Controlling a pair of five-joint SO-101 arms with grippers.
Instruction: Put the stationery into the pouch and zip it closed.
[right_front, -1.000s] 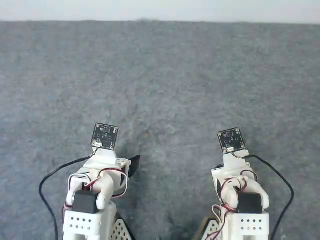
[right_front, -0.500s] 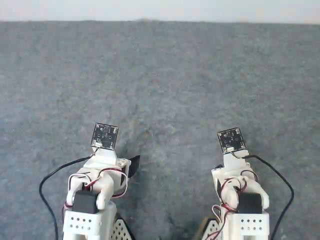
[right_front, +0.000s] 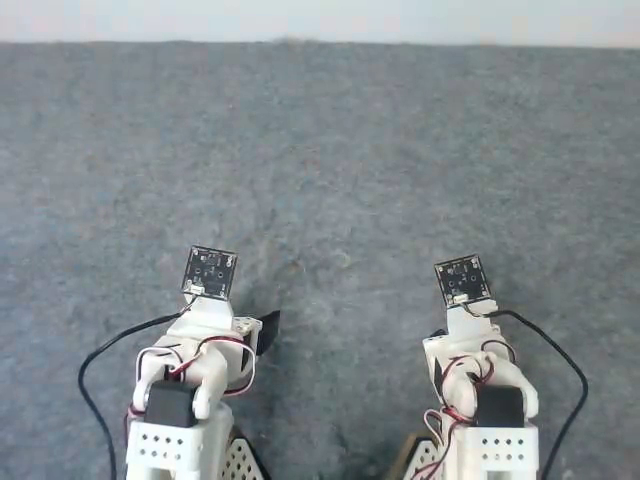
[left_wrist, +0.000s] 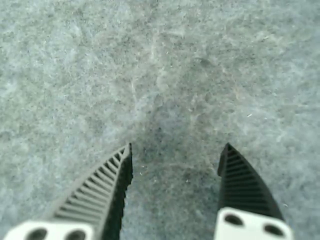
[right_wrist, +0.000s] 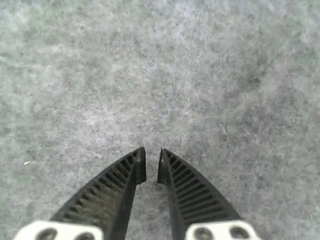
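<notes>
Jaws: left apart | right nearly together | arm bases (right_front: 180, 450) cut off

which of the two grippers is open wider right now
The left gripper: its jaws stand well apart over the grey felt, with nothing between them. The right gripper has its jaws nearly together, with only a thin slit between the tips.

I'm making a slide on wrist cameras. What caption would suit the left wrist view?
Left end effector, open wide, poised over the grey felt table cover.
</notes>
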